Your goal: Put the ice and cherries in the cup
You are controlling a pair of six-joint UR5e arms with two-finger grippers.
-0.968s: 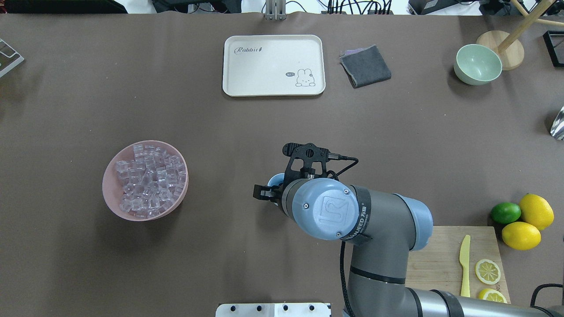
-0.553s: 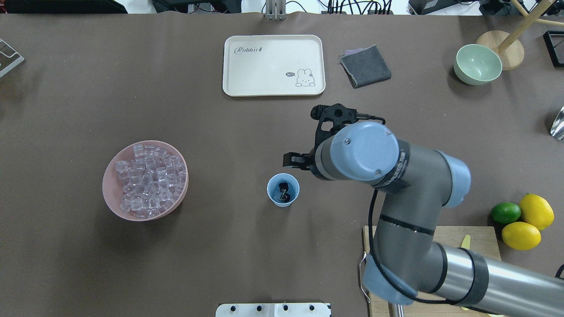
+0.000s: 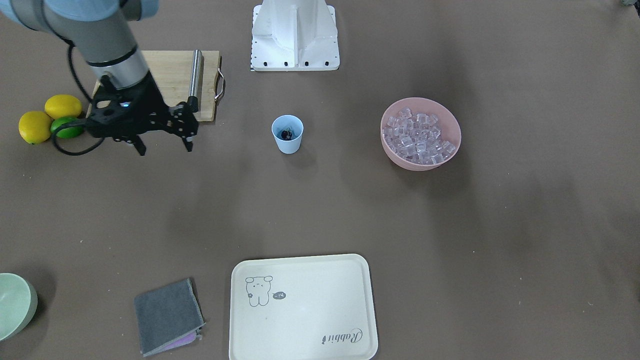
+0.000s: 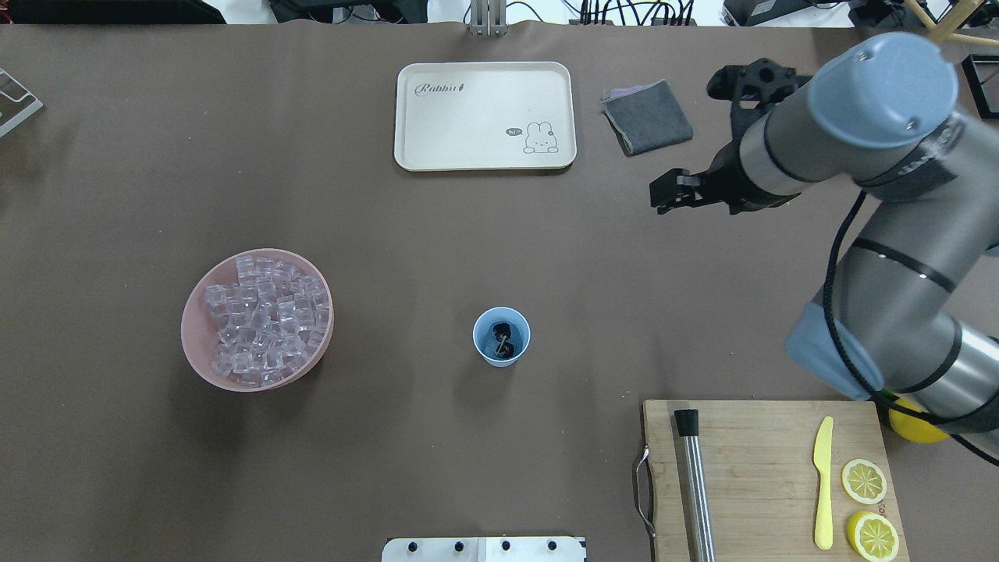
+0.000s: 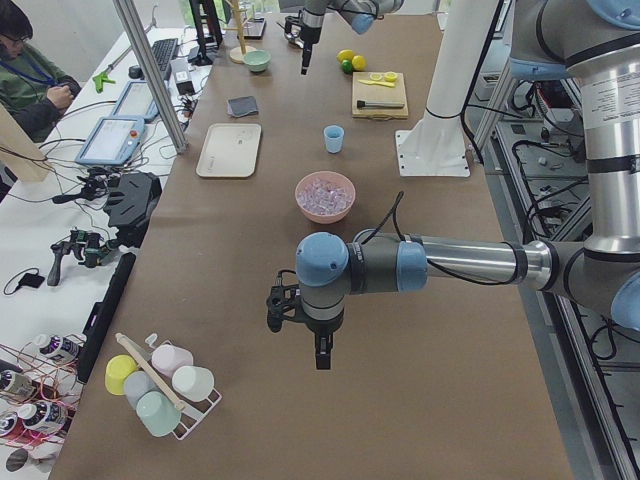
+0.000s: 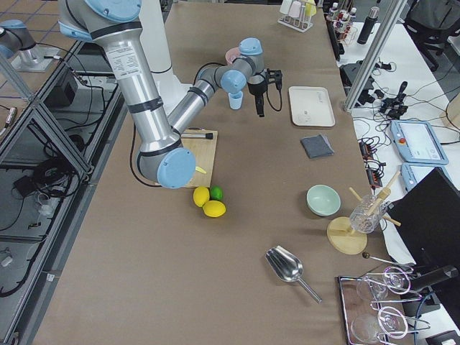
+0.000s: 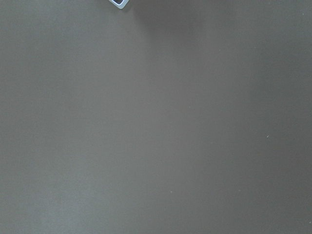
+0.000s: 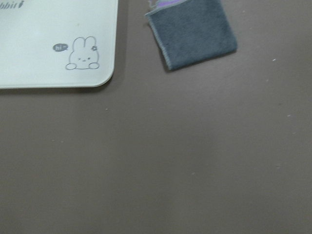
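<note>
The light blue cup (image 4: 501,336) stands upright mid-table, also in the front view (image 3: 287,134). The dark cherries (image 4: 502,345) lie in its bottom. The ice (image 4: 261,318) fills the pink bowl (image 4: 195,347) to the cup's left, several cubes piled together. My right gripper (image 4: 687,191) hangs open and empty above the table, far back and right of the cup, near the grey cloth; the front view shows its spread fingers (image 3: 189,145). My left gripper (image 5: 320,355) shows only in the exterior left view, far from the bowl; I cannot tell if it is open.
A cream rabbit tray (image 4: 484,117) and grey cloth (image 4: 648,117) lie at the back. A cutting board (image 4: 765,468) with yellow knife (image 4: 823,484), metal bar (image 4: 695,484) and lemon slices sits front right. Lemons and a lime (image 3: 50,117) lie beside it. A pale green bowl (image 3: 15,305) stands far right.
My right gripper has moved from over the cup up and away to the back right, open. The cherries now show inside the cup.
</note>
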